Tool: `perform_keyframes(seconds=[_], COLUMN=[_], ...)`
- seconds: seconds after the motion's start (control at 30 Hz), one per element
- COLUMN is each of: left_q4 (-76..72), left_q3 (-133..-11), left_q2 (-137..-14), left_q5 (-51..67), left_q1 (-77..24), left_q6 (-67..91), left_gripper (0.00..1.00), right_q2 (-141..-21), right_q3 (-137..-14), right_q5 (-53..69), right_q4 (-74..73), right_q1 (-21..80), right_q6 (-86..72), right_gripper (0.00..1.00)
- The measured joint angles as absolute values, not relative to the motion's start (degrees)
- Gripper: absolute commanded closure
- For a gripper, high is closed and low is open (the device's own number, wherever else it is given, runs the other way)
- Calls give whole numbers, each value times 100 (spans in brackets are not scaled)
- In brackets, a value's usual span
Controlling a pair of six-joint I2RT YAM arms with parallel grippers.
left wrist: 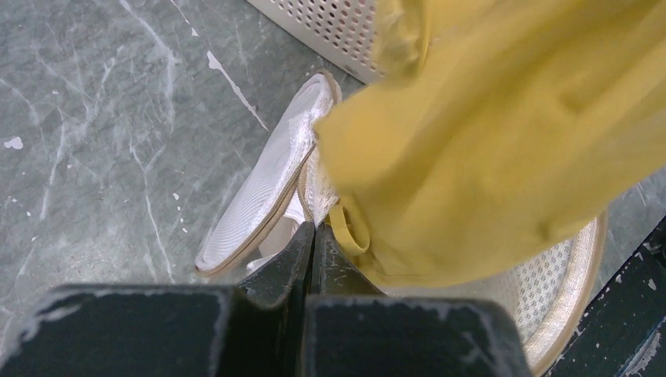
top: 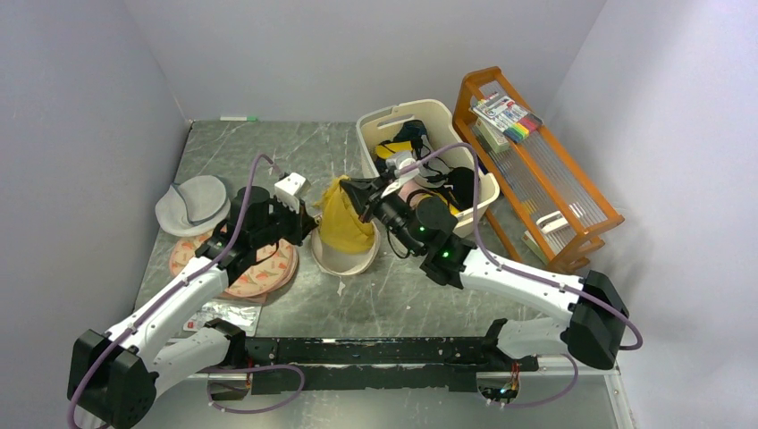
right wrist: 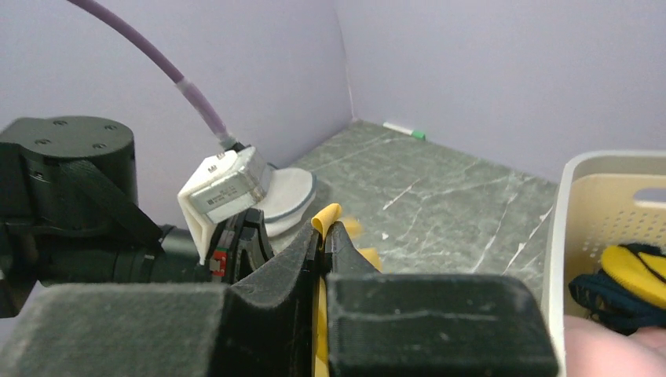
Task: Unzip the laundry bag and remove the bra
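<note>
The laundry bag (left wrist: 259,196) is fine white mesh, faintly shiny, edged with smooth tan piping. The bra (left wrist: 487,141) is soft, matt mustard cloth. The table (left wrist: 102,118) looks like smooth grey marbled stone, scratched and flecked. At one o'clock the basket (top: 402,109) is matt cream plastic, perforated. At three o'clock the rack (top: 476,89) is glossy varnished orange wood. The left gripper (left wrist: 312,236) is matt black, chipped pale along its edges.
</note>
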State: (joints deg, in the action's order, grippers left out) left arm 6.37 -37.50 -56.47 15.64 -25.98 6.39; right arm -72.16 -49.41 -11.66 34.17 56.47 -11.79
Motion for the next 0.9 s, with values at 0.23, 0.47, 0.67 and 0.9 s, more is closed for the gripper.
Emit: perform_keyframes(seconds=[0.23,0.47,0.67,0.9], left_q4=[639,652,705,714], left_q3=[-3789,-3789,-3789,-3789], left_q2=[-5693,-5730,-5734,-5743], left_q5=[1564,1562,1511,1470], left_q1=[-2598,-2598,-2598,-2598], left_q6=[639,639,637,637], left_gripper=[93,93,93,93], right_q2=[-6842,-6897,-7244,-7266], right_q3=[-4943,-5004,-5286,-5743], right_q5=[-1240,-1317,-1275,-1175], right_q4=[3621,3793,3699,3684], right_q1=[5647,5647,5642,5642], right_q6=[-965,-880,-871,-679], right_gripper=[100,100,100,100])
